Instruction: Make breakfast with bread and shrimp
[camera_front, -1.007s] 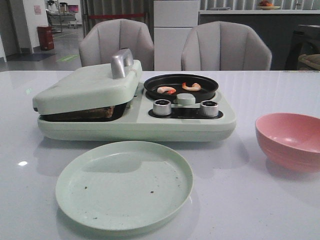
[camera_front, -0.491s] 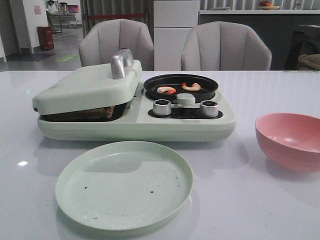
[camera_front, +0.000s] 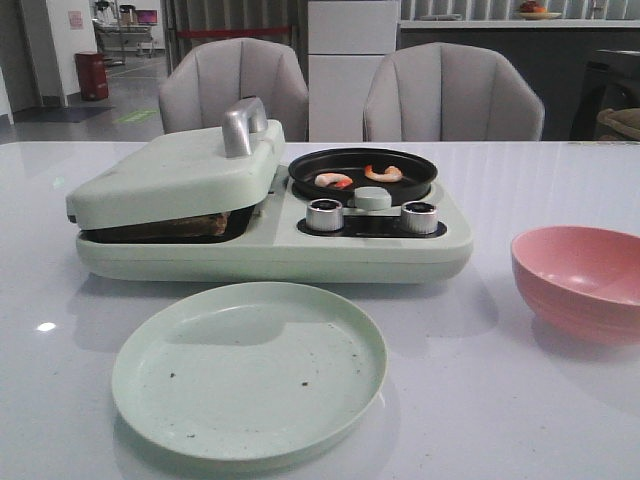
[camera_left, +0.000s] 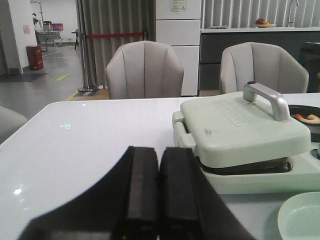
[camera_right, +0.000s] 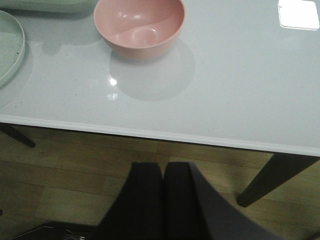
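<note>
- The breakfast maker (camera_front: 270, 235) is smooth pale-green plastic with rounded corners; its hinged lid (camera_front: 175, 180) is matte, carries a curved metal handle (camera_front: 243, 126), and sits slightly raised over the left cavity.
- The bread (camera_front: 175, 226) shows only as a brown crusted edge in the gap under that lid; how many slices lie there cannot be told.
- The shrimp (camera_front: 333, 181), two curled pink-orange pieces, lie apart in the round black pan (camera_front: 362, 172) on the maker's right side; two ribbed silver knobs (camera_front: 323, 215) stand just in front.
- A round, shallow pale-green plate (camera_front: 249, 369), faintly speckled, rests on the glossy white table (camera_front: 480, 400) near the maker; a smooth pink bowl (camera_front: 580, 280) sits to the right.
- The left gripper (camera_left: 159, 200) hovers low over the table beside the maker, its flat black fingers pressed together, holding nothing.
- The right gripper (camera_right: 163, 200) hangs off the table's near edge above wood flooring; fingers together, empty.
</note>
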